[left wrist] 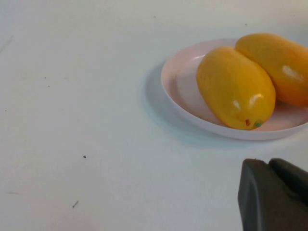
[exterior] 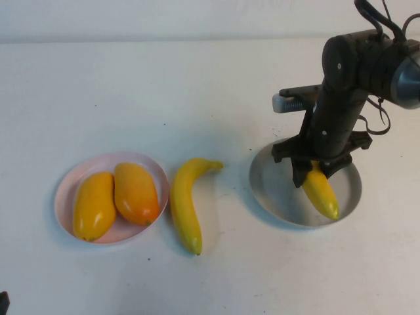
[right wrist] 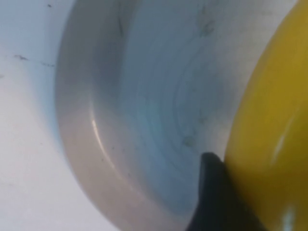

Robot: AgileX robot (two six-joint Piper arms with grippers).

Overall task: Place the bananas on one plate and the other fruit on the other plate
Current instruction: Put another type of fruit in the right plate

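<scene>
One banana (exterior: 186,203) lies on the table between the two plates. My right gripper (exterior: 315,164) is low over the grey-blue plate (exterior: 269,180) and shut on the other banana (exterior: 321,191), whose free end reaches down onto the plate. In the right wrist view a dark finger (right wrist: 214,197) presses against that banana (right wrist: 269,134) above the plate (right wrist: 144,96). Two orange-yellow mango-like fruits (exterior: 94,205) (exterior: 136,193) lie side by side on the pink plate (exterior: 65,190). My left gripper (left wrist: 272,166) is shut and empty, low near the pink plate (left wrist: 180,86) and its fruits (left wrist: 236,86).
The white table stretches bare behind and in front of the plates. The right arm stands over the far side of the grey-blue plate. A dark corner of the left arm (exterior: 3,303) shows at the near left edge.
</scene>
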